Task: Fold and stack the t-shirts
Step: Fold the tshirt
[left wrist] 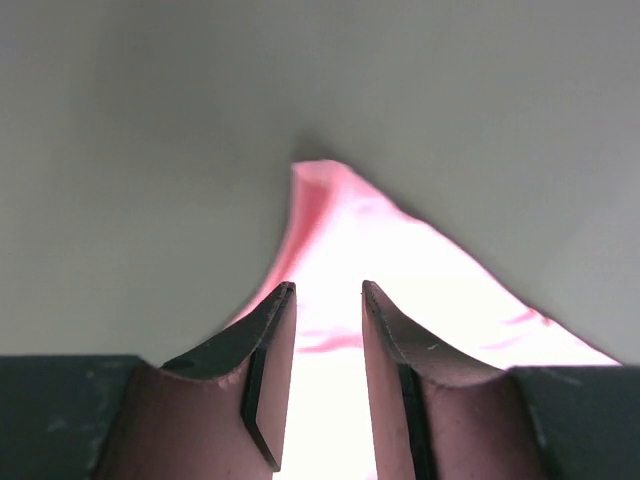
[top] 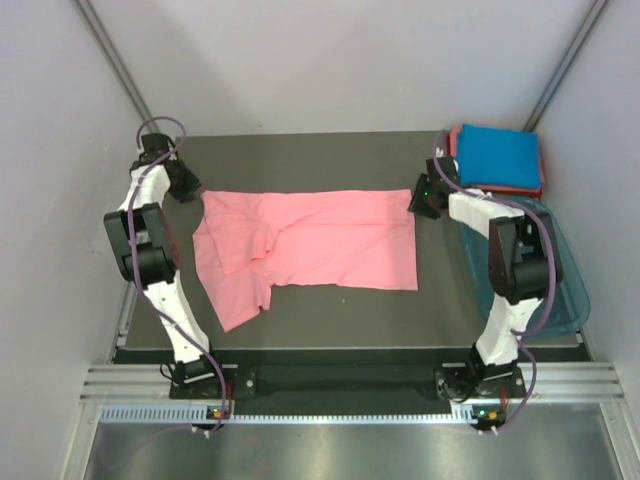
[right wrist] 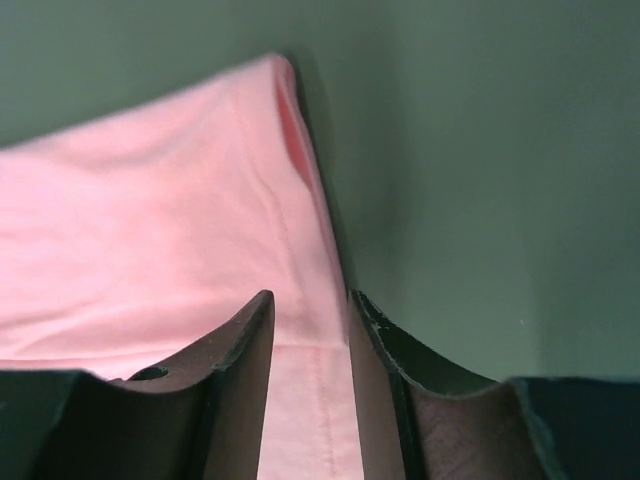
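A salmon-pink t-shirt lies partly folded across the dark table, one sleeve flap hanging toward the near left. My left gripper stands at its far left corner, and my right gripper at its far right corner. In the left wrist view the left gripper is open, with the bright pink cloth lying between and beyond the fingers. The right gripper is open too, over the hemmed edge of the shirt. A folded blue t-shirt rests on a reddish-pink one at the far right.
A translucent teal tub sits at the right edge of the table, beside the right arm. Grey walls close in on both sides and behind. A metal rail runs along the near edge by the arm bases.
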